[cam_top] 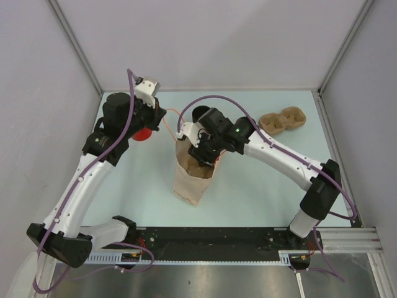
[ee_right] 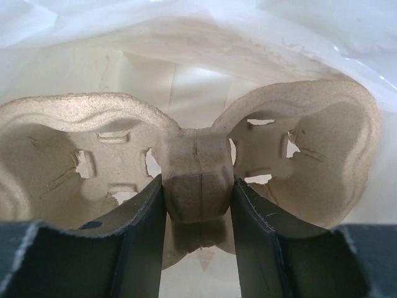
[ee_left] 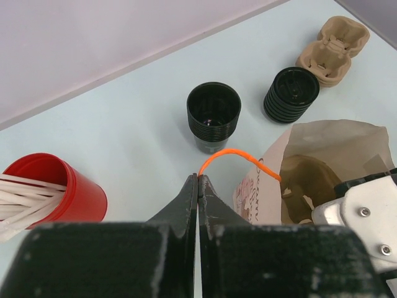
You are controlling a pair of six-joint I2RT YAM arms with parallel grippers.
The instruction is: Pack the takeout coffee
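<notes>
R wrist cam only: right gripper (ee_right: 198, 189) clamps carrier (ee_right: 197, 155) mid, inside bag (ee_right: 186, 81).

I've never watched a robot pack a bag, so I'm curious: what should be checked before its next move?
1. The paper bag held open: ok, the left gripper is shut on its orange handle.
2. Grip on the cup carrier: ok, the right gripper clamps its middle bridge.
3. Cup carrier inside the bag: ok. Resting on the bottom: cannot tell.
4. The takeout coffee cup upright, untouched: ok.
5. Cup lidded: not ok, top open.
</notes>
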